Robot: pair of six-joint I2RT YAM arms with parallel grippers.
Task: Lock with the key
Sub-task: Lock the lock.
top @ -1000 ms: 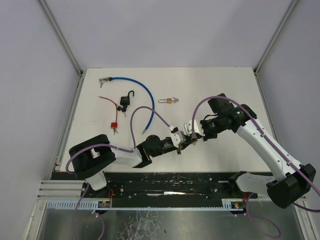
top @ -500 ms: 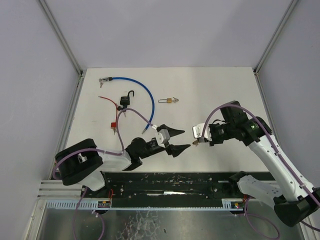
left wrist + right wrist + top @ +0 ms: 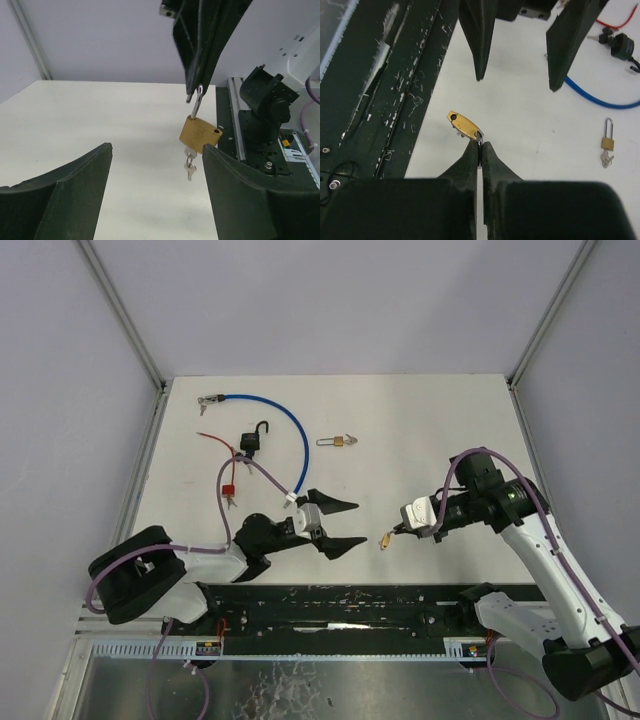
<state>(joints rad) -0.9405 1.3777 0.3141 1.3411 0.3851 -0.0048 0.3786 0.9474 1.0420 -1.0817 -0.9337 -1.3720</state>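
Right gripper: fingers clamped on the shackle of one brass padlock, which hangs clear of the table at lower centre, with a key dangling beneath its body.

Left gripper: fingers apart and empty, just left of the padlock.

Upper left, lying on the table:
- one second brass padlock
- one black padlock
- one red lock
- one blue cable lock
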